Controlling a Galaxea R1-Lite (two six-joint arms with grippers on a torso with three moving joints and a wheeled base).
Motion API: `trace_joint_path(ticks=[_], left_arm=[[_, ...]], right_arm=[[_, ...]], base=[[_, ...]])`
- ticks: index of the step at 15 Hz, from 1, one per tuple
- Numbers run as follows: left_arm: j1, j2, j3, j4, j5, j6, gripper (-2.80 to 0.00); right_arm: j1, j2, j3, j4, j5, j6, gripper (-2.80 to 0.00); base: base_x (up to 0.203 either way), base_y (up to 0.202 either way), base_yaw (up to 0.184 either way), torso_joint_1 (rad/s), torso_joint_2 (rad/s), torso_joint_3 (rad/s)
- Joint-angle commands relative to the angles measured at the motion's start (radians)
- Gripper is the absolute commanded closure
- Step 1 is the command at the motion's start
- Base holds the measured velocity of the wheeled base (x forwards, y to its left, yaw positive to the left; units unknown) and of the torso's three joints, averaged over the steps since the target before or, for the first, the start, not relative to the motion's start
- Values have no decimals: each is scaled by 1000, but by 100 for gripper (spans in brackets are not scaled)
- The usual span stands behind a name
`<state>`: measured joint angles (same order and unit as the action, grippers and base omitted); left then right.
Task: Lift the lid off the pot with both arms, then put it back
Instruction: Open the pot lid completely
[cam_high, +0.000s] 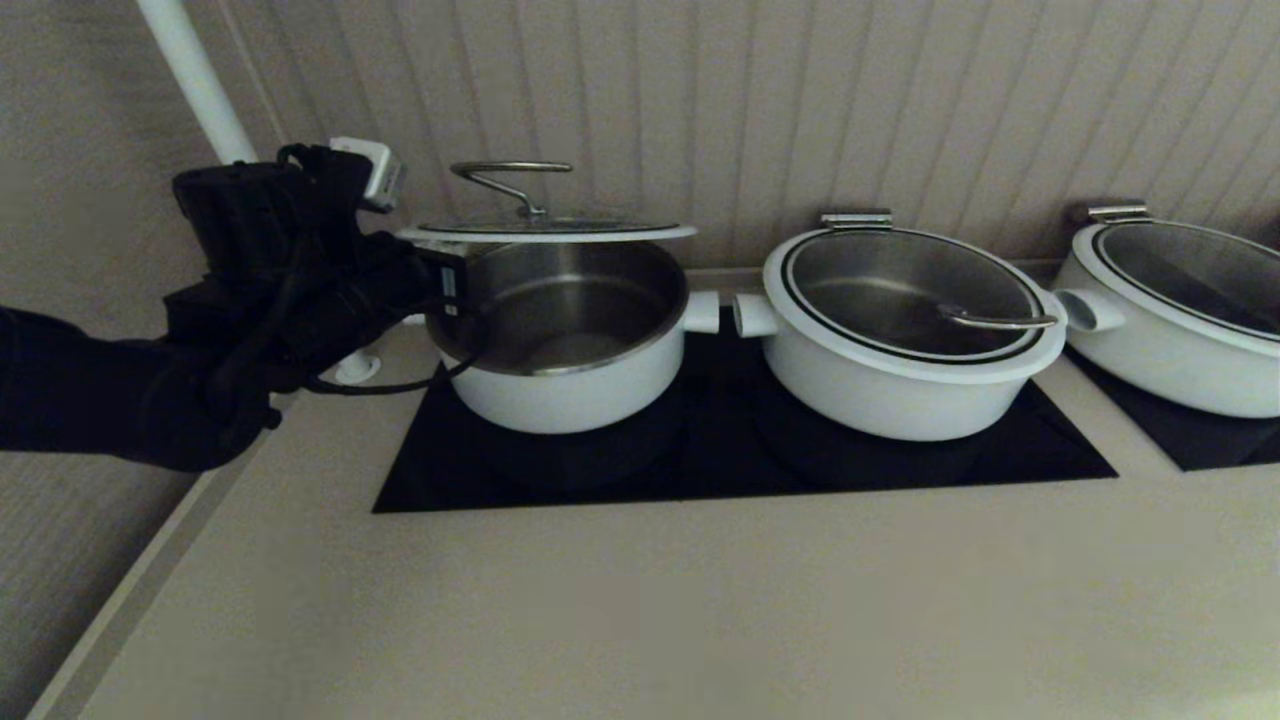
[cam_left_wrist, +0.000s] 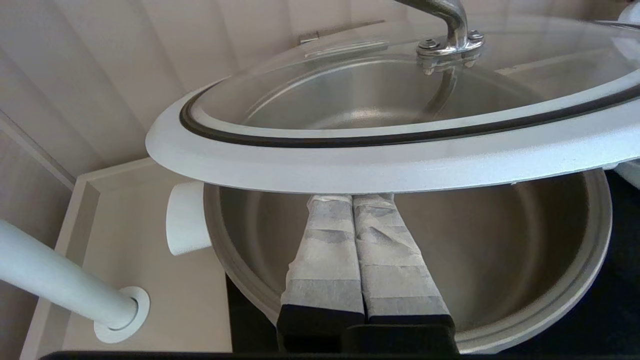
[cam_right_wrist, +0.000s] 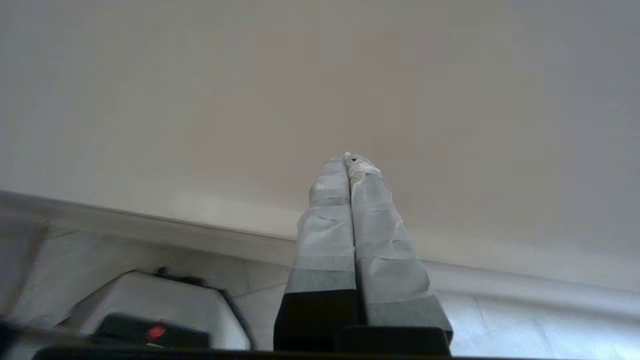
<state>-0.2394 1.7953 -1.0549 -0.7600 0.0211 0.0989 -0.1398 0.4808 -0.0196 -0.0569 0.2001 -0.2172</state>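
Note:
The lid (cam_high: 545, 232) is tilted open above the pot (cam_high: 560, 395), its front edge raised and its back edge still down. Its wire loop handle (cam_high: 510, 175) stands on top. My left gripper (cam_high: 440, 275) is at the pot's left side, shut with nothing between the fingers. In the left wrist view the gripper (cam_left_wrist: 352, 197) reaches under the lid's white rim (cam_left_wrist: 380, 165), fingertips touching its underside, over the open pot (cam_left_wrist: 500, 250). My right gripper (cam_right_wrist: 348, 159) is shut and empty, away from the pots and not in the head view.
Two wider white pots (cam_high: 905, 340) (cam_high: 1180, 310) with lids on stand to the right on black cooktops (cam_high: 740, 460). A white pole (cam_high: 195, 80) rises at the back left, its base (cam_left_wrist: 122, 315) beside the pot's stub handle (cam_left_wrist: 186, 217). A ribbed wall stands close behind.

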Motion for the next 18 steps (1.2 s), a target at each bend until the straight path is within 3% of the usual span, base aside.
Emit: trace_joint_path(ticks=[1, 3, 9, 14, 18], left_arm=[[0, -1, -4, -5, 0, -1, 0], [0, -1, -5, -7, 0, 1, 0], [0, -1, -7, -7, 0, -1, 0], [0, 4, -10, -7, 0, -2, 0], [0, 7, -29, -7, 0, -2, 0]], right_arm=[[0, -86, 4, 2, -86, -2, 0], [0, -92, 20, 17, -136, -2, 0], [2, -93, 20, 47, -132, 14, 0], [2, -105, 20, 62, -137, 91, 0], [2, -107, 20, 62, -139, 90, 0]], base=[[0, 0, 0, 0, 0, 0], [0, 0, 0, 0, 0, 0], [0, 0, 0, 0, 0, 0], [0, 0, 0, 0, 0, 0], [0, 0, 0, 0, 0, 0]])
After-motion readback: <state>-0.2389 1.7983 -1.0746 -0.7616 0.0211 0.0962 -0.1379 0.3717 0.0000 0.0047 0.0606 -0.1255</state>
